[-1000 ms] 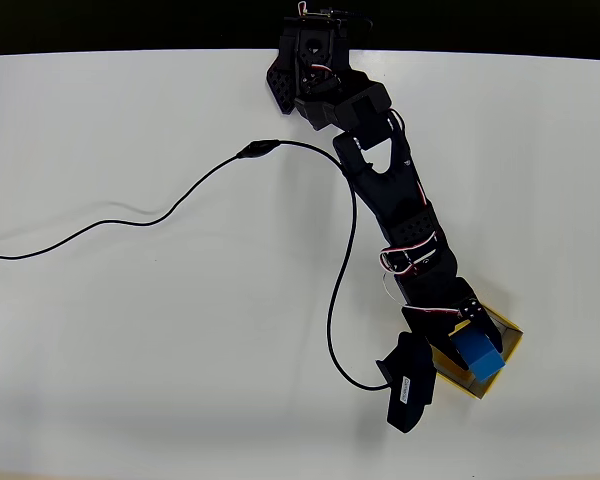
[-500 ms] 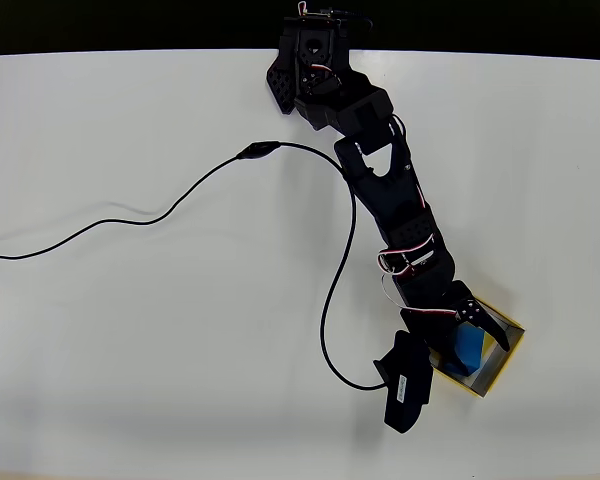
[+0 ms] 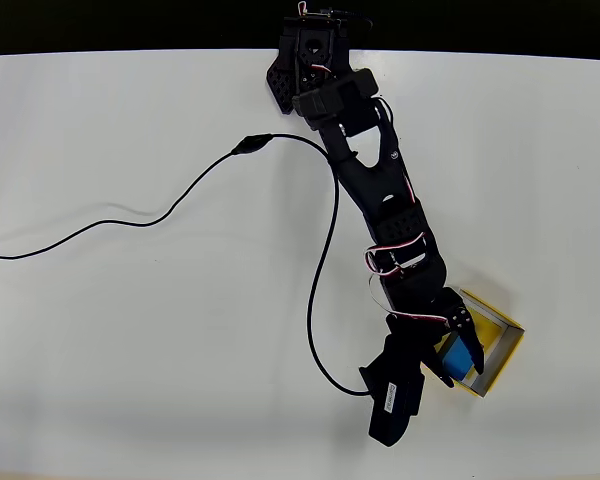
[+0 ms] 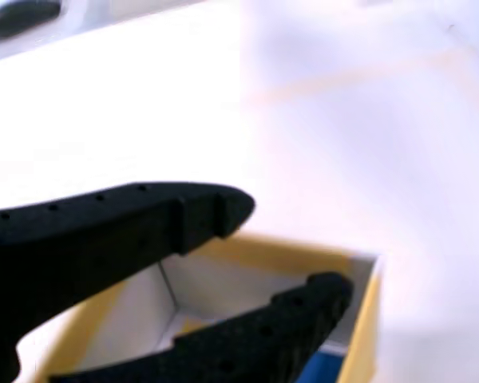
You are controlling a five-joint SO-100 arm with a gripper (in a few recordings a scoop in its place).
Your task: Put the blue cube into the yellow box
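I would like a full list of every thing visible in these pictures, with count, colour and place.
blue cube: one, bright blue, inside the yellow box, at its left part in the overhead view; a blue corner shows low in the wrist view.
yellow box: one, yellow with thin white-edged walls, lower right of the table.
cable: one, black, runs from the left edge across the table to the arm.
table: one, white.
arm: one, black, reaches from the top edge down to the box.
pincer: one, black, open over the box, cube free below the fingers.
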